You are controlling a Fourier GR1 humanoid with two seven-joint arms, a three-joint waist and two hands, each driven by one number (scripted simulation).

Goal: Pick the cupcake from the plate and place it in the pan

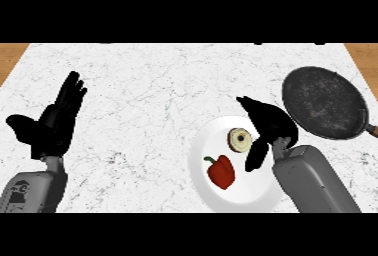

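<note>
A cupcake (pixel 238 139), pale with a dark centre, lies on the upper part of a white plate (pixel 244 197) at the counter's lower middle. A red bell pepper (pixel 221 172) lies on the same plate, below the cupcake. A dark round pan (pixel 325 102) sits at the right, its handle pointing to the lower right. My right hand (pixel 270 123) hangs over the plate's upper right rim, fingers curved around the cupcake's right side, thumb pointing down beside it; it is not closed on it. My left hand (pixel 55 121) rests open at the left, fingers up.
The white marble counter (pixel 162 90) stretches wide between my left hand and the plate. Wooden floor shows at the top corners past the counter's edges. The pan lies close to the plate's upper right.
</note>
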